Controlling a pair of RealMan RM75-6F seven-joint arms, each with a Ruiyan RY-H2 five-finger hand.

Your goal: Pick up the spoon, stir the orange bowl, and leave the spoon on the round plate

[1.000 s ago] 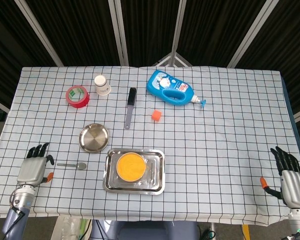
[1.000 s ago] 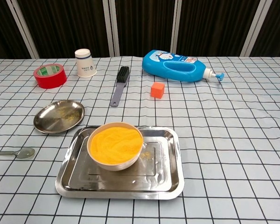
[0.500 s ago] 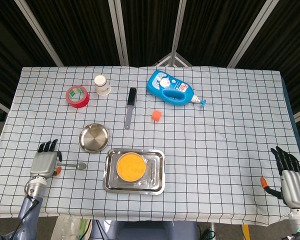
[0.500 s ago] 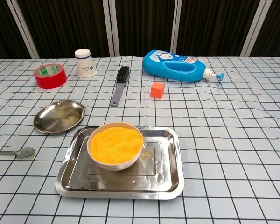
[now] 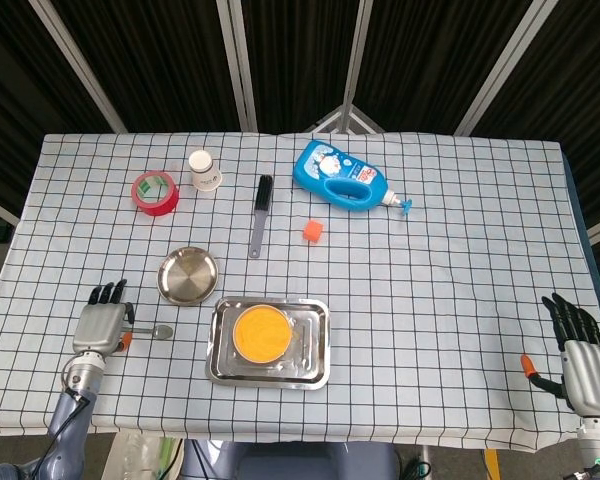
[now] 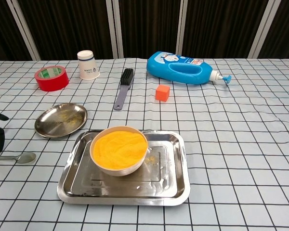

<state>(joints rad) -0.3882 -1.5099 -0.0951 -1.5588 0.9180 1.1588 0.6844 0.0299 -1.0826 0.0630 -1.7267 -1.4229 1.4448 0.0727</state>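
Left hand (image 5: 102,325) over spoon (image 5: 152,331) handle, fingers spread, holding nothing; bowl end pokes out to its right. Orange bowl (image 5: 260,333) further right, round plate (image 5: 188,275) just beyond. Right hand (image 5: 580,362) idle, fingers apart, well away.

A wide table (image 5: 460,250) fills the view, draped in a white cloth (image 6: 250,144) ruled with a black grid, and the cloth's front edge hangs just over the table's near side. Behind it hangs a dark pleated curtain (image 5: 170,60), nearly black, split by pale metal struts (image 5: 238,65) that run upward and lean outward. In the chest view the same struts (image 6: 114,29) stand upright behind the far edge. The light is even and soft, with faint shadows on the cloth.
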